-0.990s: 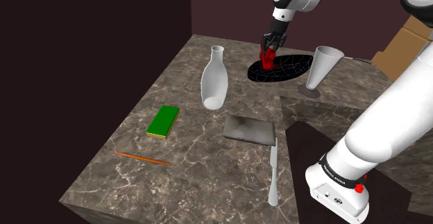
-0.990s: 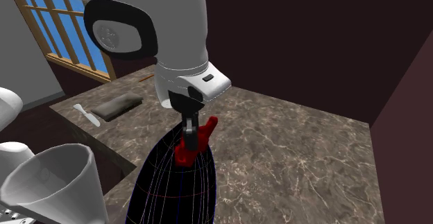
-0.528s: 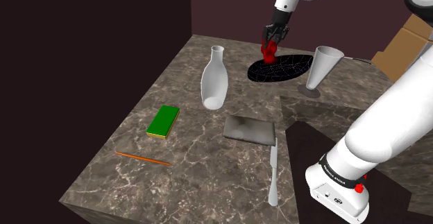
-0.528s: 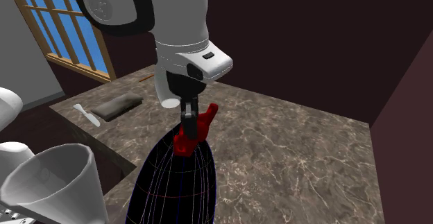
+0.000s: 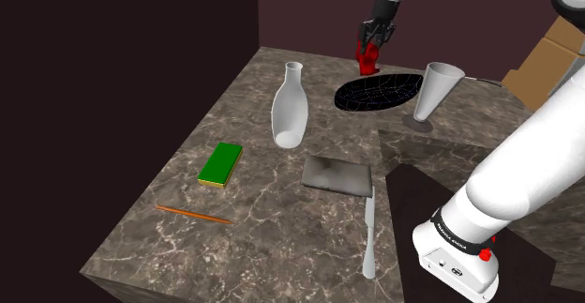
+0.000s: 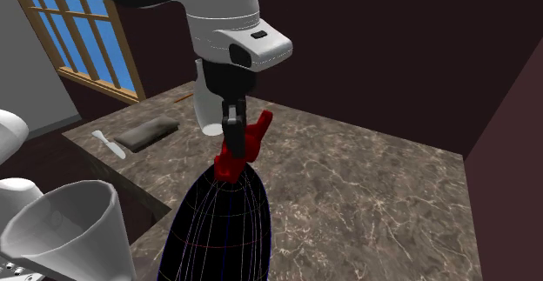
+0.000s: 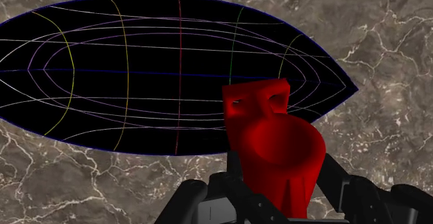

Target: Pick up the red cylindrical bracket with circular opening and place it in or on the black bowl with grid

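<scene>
Gripper (image 5: 374, 44) fingers are clenching on the red bracket (image 5: 368, 62), one black finger on each side of its cylindrical body, and the arm is holding it up above the marble counter (image 5: 262, 221). In the wrist view the bracket's round, hollow barrel is sitting between the fingers, with its smaller lugged end pointing away from the hand. Directly beneath the gripper, the black bowl (image 5: 380, 92) is lying on the counter, a shallow pointed oval crossed by thin coloured grid lines. The bracket is hanging over one pointed end of the bowl rather than over its middle; whether it is touching the rim I cannot tell.

Seen from the shoulder view, a white goblet (image 5: 433, 90) is standing upright just beyond the bowl, to the gripper's right and lower. A white vase (image 5: 290, 109) is standing to the gripper's left and lower, well apart from it. Farther from the gripper, toward the stand, a grey flat slab (image 5: 337, 174) is lying near a white knife (image 5: 369, 235), and a green block (image 5: 220, 163) and an orange pencil (image 5: 193, 215) are lying farther still. A cardboard box (image 5: 548, 62) is sitting off to the gripper's right.
</scene>
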Controlling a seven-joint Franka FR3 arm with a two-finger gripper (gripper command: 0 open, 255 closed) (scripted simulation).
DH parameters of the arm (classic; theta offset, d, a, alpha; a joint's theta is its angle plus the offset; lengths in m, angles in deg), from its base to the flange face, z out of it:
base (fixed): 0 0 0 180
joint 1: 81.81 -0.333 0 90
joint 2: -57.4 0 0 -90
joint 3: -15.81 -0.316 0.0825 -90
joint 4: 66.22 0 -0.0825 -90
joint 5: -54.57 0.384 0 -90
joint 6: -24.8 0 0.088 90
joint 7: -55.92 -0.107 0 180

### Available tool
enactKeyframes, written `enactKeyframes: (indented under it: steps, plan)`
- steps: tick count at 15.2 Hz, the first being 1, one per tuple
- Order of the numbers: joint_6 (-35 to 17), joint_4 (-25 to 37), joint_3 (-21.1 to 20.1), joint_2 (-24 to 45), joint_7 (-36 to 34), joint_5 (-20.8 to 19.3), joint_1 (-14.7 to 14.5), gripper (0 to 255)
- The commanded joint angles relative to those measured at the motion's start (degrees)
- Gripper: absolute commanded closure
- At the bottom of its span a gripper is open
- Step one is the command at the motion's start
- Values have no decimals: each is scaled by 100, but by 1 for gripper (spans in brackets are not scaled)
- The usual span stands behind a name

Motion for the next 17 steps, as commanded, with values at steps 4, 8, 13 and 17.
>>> enactKeyframes:
  steps: [4, 8, 13, 17]
  plan:
    - [401, 424, 2, 22, -33, -2, 1, 255]
    - [615, 558, 63, -51, 60, -28, 58, 255]
    - [733, 283, 375, -408, 621, -168, 341, 255]
    - [542, -17, 475, -509, 805, -215, 425, 255]
